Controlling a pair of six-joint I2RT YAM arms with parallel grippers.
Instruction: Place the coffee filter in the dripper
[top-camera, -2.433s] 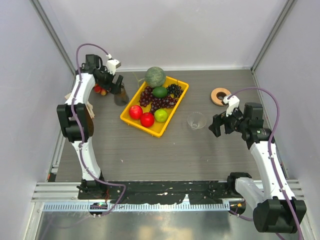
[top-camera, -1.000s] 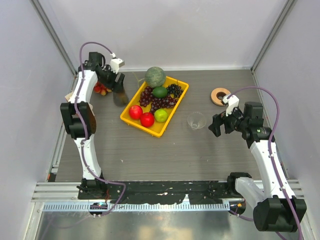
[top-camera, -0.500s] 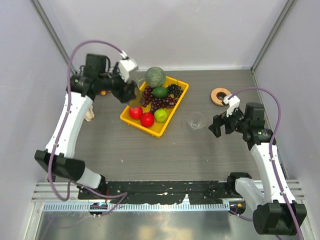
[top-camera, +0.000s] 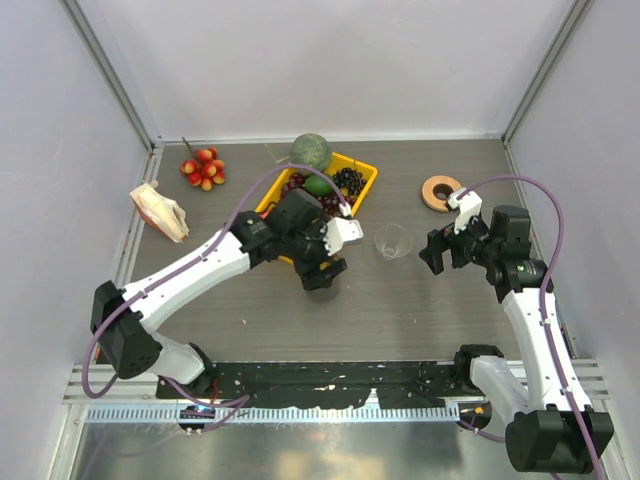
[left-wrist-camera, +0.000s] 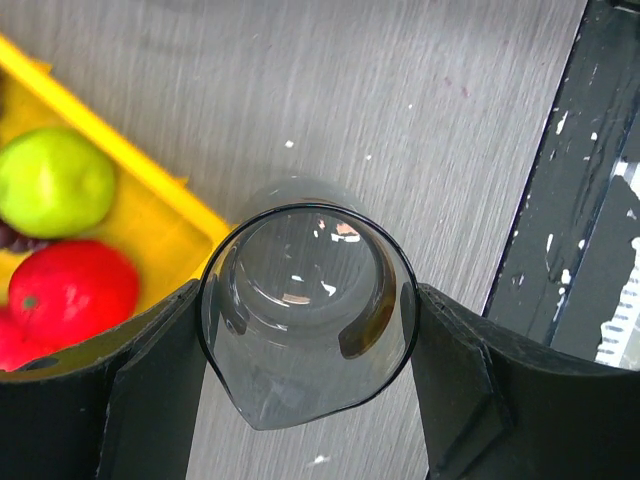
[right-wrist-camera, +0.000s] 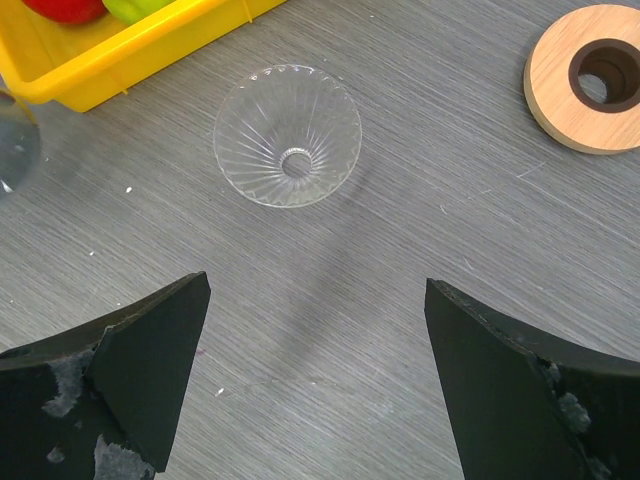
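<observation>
lying ahead of right gripper (right-wrist-camera: 315, 290): dripper (right-wrist-camera: 288, 150)

Bright fruit colours on a grey, finely streaked table (top-camera: 400, 300).
The tray (left-wrist-camera: 150, 205) is yellow, with a red apple (left-wrist-camera: 70, 290), a lime-green apple (left-wrist-camera: 55, 180) and dark purple grapes (top-camera: 348, 180). The melon (top-camera: 310, 152) is dull green, the dripper (right-wrist-camera: 288, 135) clear with radial ribs, the glass cup (left-wrist-camera: 308, 310) smoky grey, and the wooden ring (right-wrist-camera: 590, 78) tan, dark inside.
</observation>
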